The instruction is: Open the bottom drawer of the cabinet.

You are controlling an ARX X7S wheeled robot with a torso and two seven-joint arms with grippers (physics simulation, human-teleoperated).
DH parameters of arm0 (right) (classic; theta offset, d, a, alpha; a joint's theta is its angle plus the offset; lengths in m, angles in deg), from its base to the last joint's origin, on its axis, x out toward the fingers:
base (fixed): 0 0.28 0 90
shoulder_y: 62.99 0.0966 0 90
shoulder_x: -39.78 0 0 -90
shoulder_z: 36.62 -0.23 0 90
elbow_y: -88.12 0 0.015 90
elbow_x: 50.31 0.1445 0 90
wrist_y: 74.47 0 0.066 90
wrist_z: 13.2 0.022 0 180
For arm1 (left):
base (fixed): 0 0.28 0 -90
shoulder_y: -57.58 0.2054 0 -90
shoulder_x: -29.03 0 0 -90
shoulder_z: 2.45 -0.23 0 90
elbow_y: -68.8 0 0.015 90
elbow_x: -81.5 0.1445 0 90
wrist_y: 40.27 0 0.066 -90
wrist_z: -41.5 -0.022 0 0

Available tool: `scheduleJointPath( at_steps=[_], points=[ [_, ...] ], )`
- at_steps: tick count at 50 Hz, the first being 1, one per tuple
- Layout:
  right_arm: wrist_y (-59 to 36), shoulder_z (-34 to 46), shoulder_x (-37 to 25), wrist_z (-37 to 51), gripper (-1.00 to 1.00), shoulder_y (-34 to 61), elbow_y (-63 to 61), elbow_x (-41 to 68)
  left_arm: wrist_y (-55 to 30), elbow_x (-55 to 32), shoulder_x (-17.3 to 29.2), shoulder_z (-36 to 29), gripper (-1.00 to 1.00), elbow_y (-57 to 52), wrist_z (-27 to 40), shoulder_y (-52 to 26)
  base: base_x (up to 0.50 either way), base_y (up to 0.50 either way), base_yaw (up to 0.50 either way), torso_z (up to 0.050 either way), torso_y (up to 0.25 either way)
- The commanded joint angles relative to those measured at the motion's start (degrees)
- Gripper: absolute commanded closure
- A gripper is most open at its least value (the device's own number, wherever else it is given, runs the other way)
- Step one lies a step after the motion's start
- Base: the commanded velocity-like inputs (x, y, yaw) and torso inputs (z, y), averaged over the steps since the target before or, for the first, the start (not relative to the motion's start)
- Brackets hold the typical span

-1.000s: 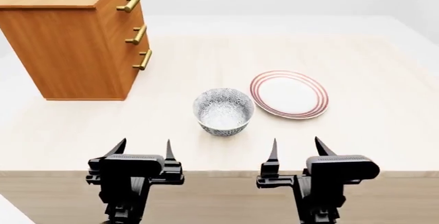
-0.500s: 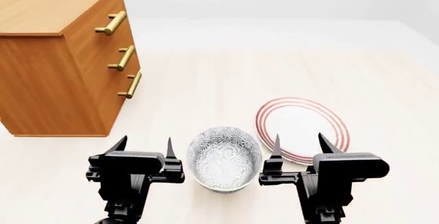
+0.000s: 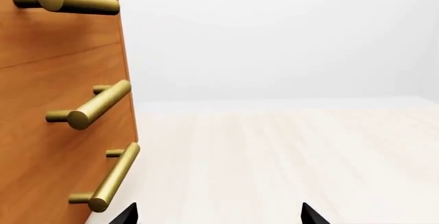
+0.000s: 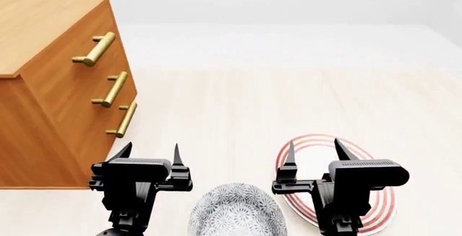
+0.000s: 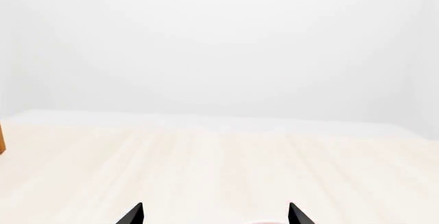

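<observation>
In our head view, the boxy orange-brown wooden cabinet point(image 4: 51, 79) is cut by the left edge, so we cannot see its far side. The patterned grey-white bowl point(image 4: 235, 214) runs off the bottom edge. Our black right gripper point(image 4: 314, 157) covers part of the white plate with red rings point(image 4: 379, 206). In the left wrist view, the cabinet's lowest drawer front point(image 3: 48, 183) is cropped at the left and bottom edges, and only the fingertips point(image 3: 127, 215) of our left gripper show. The right wrist view shows likewise only two black fingertips point(image 5: 133, 215).
</observation>
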Motion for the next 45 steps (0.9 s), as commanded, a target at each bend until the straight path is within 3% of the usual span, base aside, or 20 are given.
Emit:
scheduleJointPath(
  at_steps=[1, 16, 24, 31, 45],
  points=[
    [0.6, 0.3, -0.3, 0.4, -1.00, 0.0, 0.8, 0.6, 0.5, -0.5, 0.3, -0.3, -1.00, 0.6, 0.5, 0.1, 0.50, 0.00, 0.00, 0.000, 0.000],
    [1.2, 0.9, -0.8, 0.4, -1.00, 0.3, 1.5, 1.3, -1.1, -0.5, 1.3, -1.3, -1.00, 0.4, 1.1, -0.5, 0.07, 0.00, 0.00, 0.000, 0.000],
    [1.3, 1.2, -1.2, 0.6, -1.00, 0.3, 1.6, 1.5, -12.4, 8.0, 3.9, -6.4, -1.00, 0.9, 5.0, -8.1, 0.00, 0.00, 0.00, 0.000, 0.000],
    [1.6, 1.4, -1.4, 0.8, -1.00, 0.5, 2.3, 1.7, -18.6, 14.7, 6.6, -12.7, -1.00, 7.0, 5.2, -15.7, 0.00, 0.00, 0.00, 0.000, 0.000],
    [1.6, 1.6, -1.9, 1.1, -1.00, 0.1, 1.6, 2.3, -18.4, 19.3, 7.3, -18.5, -1.00, 20.8, 6.2, -21.3, 0.00, 0.00, 0.00, 0.000, 0.000]
  ],
)
